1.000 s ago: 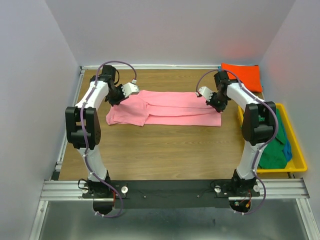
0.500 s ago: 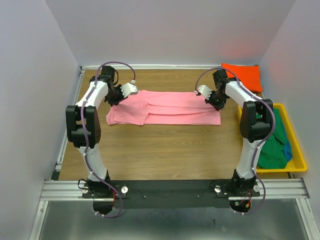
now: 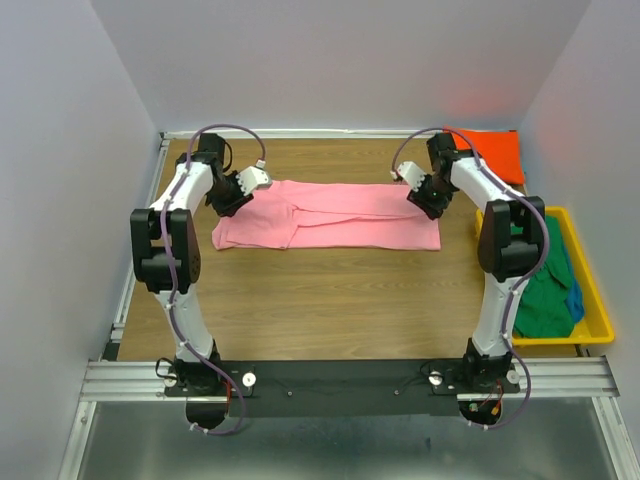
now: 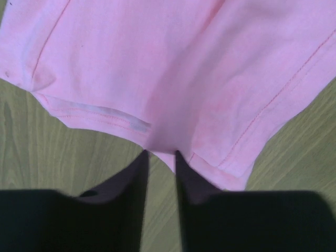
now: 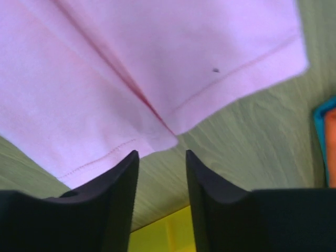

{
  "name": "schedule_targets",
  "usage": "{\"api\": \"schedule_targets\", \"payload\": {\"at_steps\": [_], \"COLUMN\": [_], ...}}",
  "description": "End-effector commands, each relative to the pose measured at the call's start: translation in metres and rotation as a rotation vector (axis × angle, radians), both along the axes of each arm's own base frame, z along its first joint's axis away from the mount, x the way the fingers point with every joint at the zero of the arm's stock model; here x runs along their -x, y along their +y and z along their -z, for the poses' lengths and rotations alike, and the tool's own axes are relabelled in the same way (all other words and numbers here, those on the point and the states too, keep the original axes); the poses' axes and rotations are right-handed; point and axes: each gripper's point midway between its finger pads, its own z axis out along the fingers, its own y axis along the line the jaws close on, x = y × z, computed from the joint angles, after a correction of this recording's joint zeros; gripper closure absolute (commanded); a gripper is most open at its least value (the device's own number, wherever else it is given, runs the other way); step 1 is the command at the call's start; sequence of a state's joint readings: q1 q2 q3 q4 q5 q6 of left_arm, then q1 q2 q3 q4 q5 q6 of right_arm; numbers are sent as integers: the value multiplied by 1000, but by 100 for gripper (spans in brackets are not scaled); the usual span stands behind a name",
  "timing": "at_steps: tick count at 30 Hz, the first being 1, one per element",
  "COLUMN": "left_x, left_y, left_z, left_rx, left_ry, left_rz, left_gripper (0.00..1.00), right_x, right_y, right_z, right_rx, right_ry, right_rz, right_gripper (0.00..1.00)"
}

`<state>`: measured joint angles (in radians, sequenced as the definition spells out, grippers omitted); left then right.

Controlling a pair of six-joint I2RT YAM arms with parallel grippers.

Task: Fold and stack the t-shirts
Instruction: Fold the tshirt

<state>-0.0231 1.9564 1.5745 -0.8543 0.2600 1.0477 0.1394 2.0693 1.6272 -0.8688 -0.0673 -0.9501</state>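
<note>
A pink t-shirt (image 3: 330,215) lies folded into a long band across the back of the table. My left gripper (image 3: 237,202) stands at its left end, and in the left wrist view (image 4: 160,155) the jaws are slightly open with the pink hem (image 4: 173,68) just past the tips. At the band's right end my right gripper (image 3: 424,200) is open too. The right wrist view shows bare wood between those tips (image 5: 160,153), the pink corner (image 5: 105,79) lying just beyond. A folded orange t-shirt (image 3: 490,150) rests at the back right corner.
A yellow bin (image 3: 592,300) stands at the right table edge with a green shirt (image 3: 545,290) and a blue one (image 3: 575,300) in it. Grey walls close in on three sides. Bare wood lies in front of the pink shirt.
Both grippers were shut on the pink shirt's far ends and have now opened and let go. The right wrist has drawn slightly back towards the far edge, the left one slightly to the left.
</note>
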Motion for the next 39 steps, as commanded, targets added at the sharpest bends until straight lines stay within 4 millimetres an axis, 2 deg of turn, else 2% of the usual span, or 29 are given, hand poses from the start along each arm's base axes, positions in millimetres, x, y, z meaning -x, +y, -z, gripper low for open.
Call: {"api": "schedule_targets", "payload": {"at_steps": [1, 4, 5, 6, 7, 8, 11, 13, 19, 21, 22, 26, 31, 35, 39], "left_x": [-5, 7, 18, 25, 31, 45, 63, 78, 81, 80, 79, 78, 77, 77, 78], "left_y": [21, 35, 39, 45, 44, 42, 40, 37, 30, 28, 27, 26, 24, 22, 22], "left_z": [-14, -32, -28, -34, -34, -24, -18, -3, 8, 9, 9, 11, 17, 17, 20], "left_rx": [51, 134, 151, 164, 189, 203, 256, 299, 377, 387, 396, 412, 430, 438, 440], "left_ry": [-14, -19, 3, -8, 1, 39, 62, 106, 128, 129, 128, 138, 157, 166, 175], "left_rz": [-91, -137, -154, -176, -174, -175, -177, -194, -215, -223, -222, -230, -236, -233, -235], "left_gripper": [53, 45, 45, 44, 44, 44, 44, 44, 44, 44, 44, 43, 43, 43, 43], "right_x": [-21, -22, -17, -8, 2, 9, 34, 48, 68, 71, 69, 68, 73, 76, 78], "right_y": [-10, -19, -20, -19, -20, -19, -10, -2, 6, 8, 0, -2, -1, 0, 2], "right_z": [-28, -56, -60, -63, -62, -60, -51, -44, -21, -16, -13, -3, 15, 20, 23], "right_rx": [-55, -147, -177, -208, -225, -243, -300, -346, -369, -375, -382, -386, -373, -377, -382], "right_ry": [-73, -118, -111, -93, -63, -44, 34, 94, 200, 219, 221, 243, 291, 310, 323], "right_rz": [149, 278, 334, 358, 387, 411, 486, 565, 653, 670, 701, 736, 773, 780, 780], "right_gripper": [49, 45, 45, 45, 45, 45, 45, 45, 45, 44, 43, 40, 41, 44, 55]}}
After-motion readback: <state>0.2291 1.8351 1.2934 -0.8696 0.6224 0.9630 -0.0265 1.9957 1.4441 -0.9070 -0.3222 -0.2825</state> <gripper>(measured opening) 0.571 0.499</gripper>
